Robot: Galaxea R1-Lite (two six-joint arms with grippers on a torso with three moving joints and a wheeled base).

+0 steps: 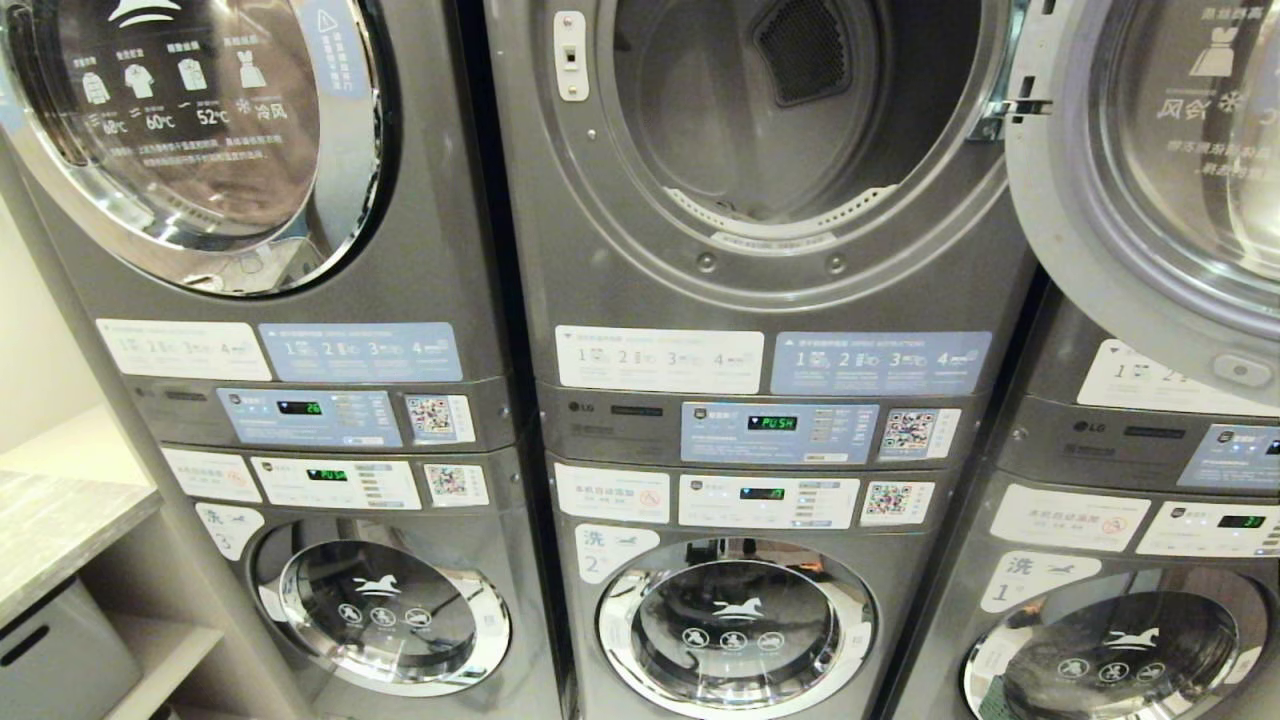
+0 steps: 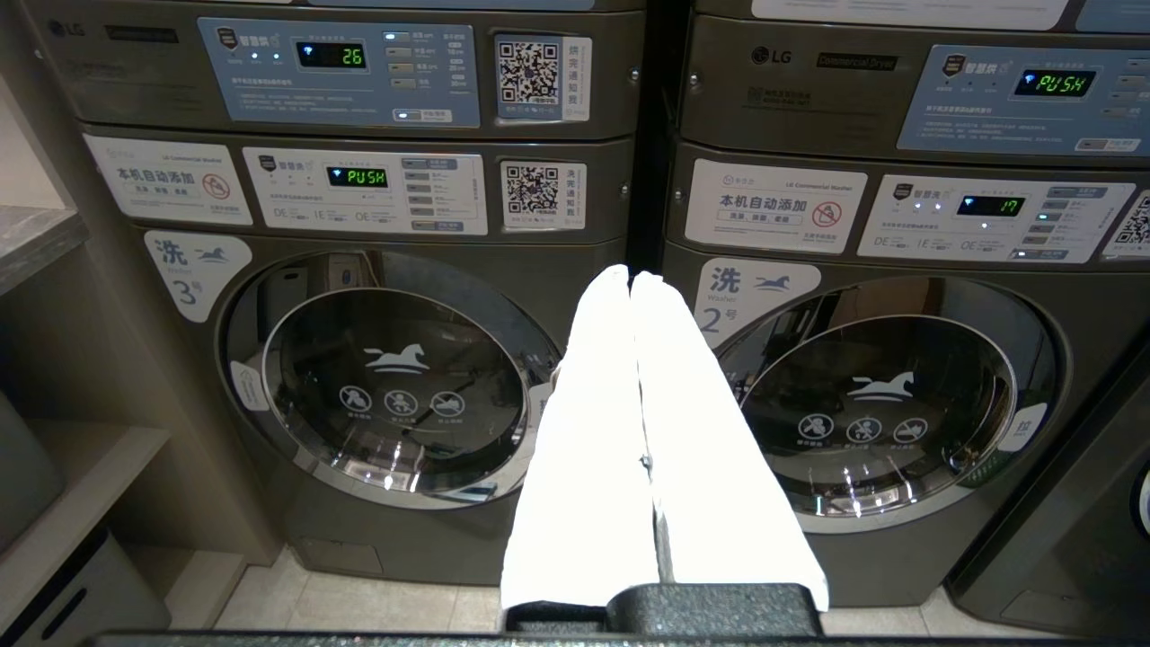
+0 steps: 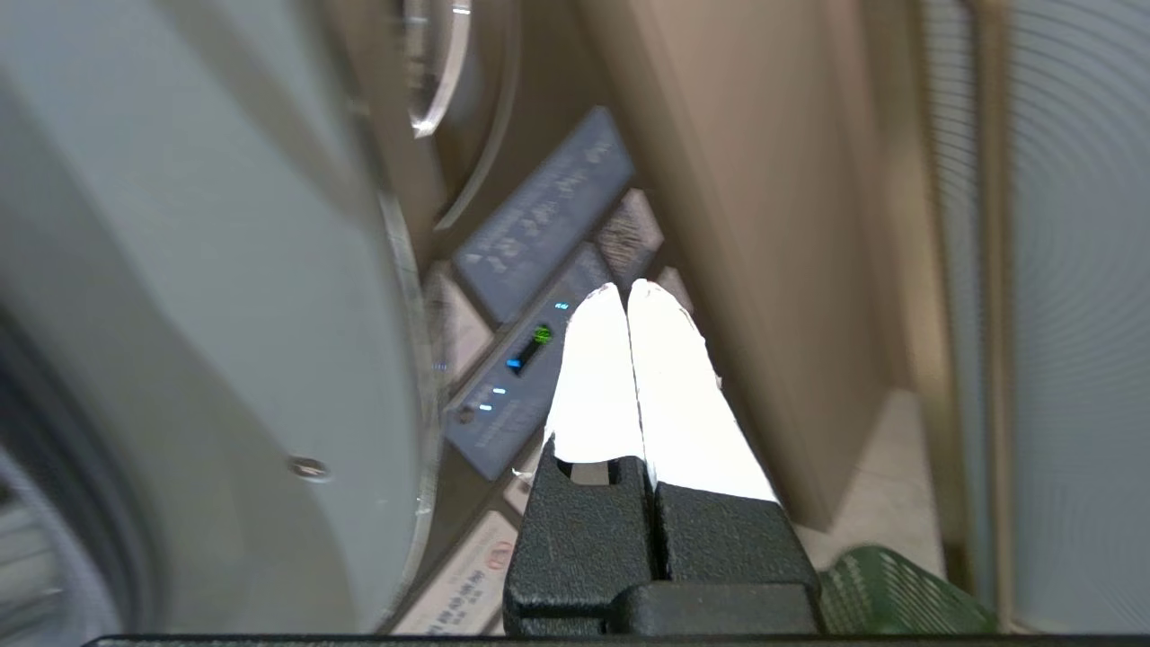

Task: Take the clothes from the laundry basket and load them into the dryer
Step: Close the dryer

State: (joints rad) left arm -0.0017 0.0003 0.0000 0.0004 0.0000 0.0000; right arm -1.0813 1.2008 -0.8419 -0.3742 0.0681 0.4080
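The dryer (image 1: 560,250) is the upper middle machine, with a green PUSH display (image 1: 772,422). Its chrome-rimmed glass door (image 1: 1150,180) is swung open to the right, and the drum shows no clothes inside. The clothes are out of view. Neither arm appears in the head view. My right gripper (image 3: 626,289) is shut and empty, close beside the open door (image 3: 180,314). A corner of the green laundry basket (image 3: 898,598) lies below it on the floor. My left gripper (image 2: 631,277) is shut and empty, facing the gap between two lower washers.
Washers with horse logos (image 1: 735,625) sit under each dryer. The left dryer (image 1: 200,130) has its door closed. A counter (image 1: 60,520) with a grey bin (image 1: 50,660) under it stands at the left. A beige panel (image 3: 764,225) rises beside my right gripper.
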